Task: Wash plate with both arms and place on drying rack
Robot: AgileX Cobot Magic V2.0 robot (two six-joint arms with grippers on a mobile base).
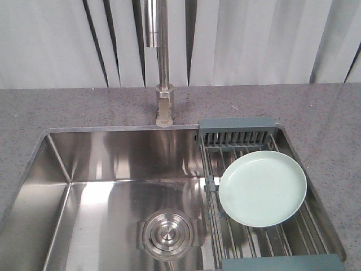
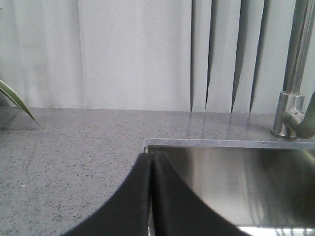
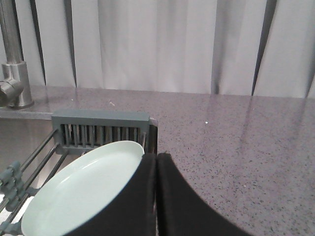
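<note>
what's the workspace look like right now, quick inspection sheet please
surface: grey speckled countertop around a steel sink
job's things: plate lies flat on the drying rack over the sink's right side
clutter: nothing seen
grippers: left gripper shut, short of the sink's corner; right gripper shut, held back from the plate
cables: nothing seen
surroundings: faucet, round drain, pale blinds, leaf tip

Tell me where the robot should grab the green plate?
Probably the plate's upturned rim on its right edge, coming in from the right. It lies nearly flat on the drying rack's rods, so only the rim offers a lip, and the right claw, now shut, is still away from that edge.
</note>
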